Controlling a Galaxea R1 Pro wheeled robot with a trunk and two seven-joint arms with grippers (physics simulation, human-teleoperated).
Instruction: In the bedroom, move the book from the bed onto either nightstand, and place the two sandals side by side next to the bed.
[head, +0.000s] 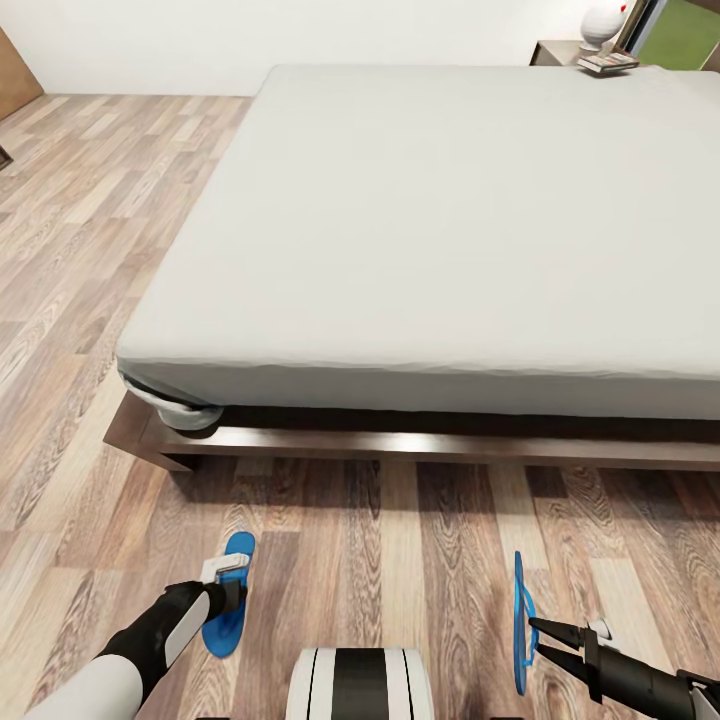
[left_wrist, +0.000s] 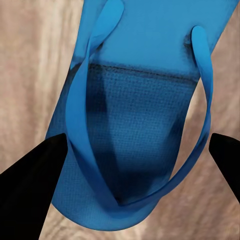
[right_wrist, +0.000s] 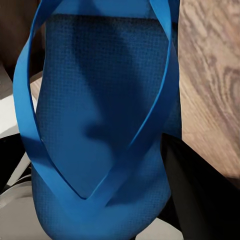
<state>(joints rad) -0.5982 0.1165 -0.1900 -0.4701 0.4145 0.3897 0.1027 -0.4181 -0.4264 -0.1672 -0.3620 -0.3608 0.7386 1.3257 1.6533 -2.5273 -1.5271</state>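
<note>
Right pincer (head: 532, 628) grips edge-on sandal (head: 520, 620); book (head: 608, 63) indistinct.

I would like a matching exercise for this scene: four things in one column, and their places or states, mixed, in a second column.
Things:
1. left sandal
2. right sandal
3. book
4. mattress

Places or states:
A. on the far nightstand
B. bare, nothing lying on it
C. above the floor, in the left end effector
D. on its edge, in the right end effector

Pairs: 1-C, 2-D, 3-A, 4-B
</note>
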